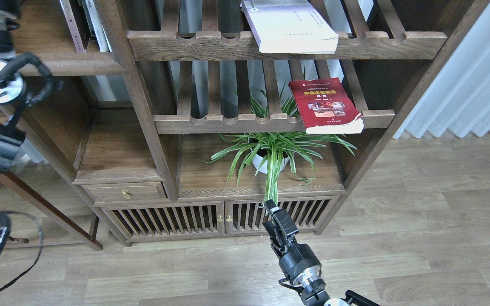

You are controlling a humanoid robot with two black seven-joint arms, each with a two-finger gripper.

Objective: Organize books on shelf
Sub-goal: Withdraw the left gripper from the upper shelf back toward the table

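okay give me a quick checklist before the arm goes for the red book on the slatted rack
1. Red book in view, unobstructed: ok.
2. Red book seated on rack: not ok, its corner overhangs the front rail.
3. Right end effector empty: ok, nothing in it, low by the cabinet doors.
4. Right end effector open: ok.
5. Path upward: not ok, spider plant leaves lie between.
6. Left end effector position: cannot tell.

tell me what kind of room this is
Probably a home living room or study. A dark-brown wooden shelving cabinet holds a bright red paperback, a thick white paperback and a potted spider plant; there is light wood plank flooring and a white pleated curtain.
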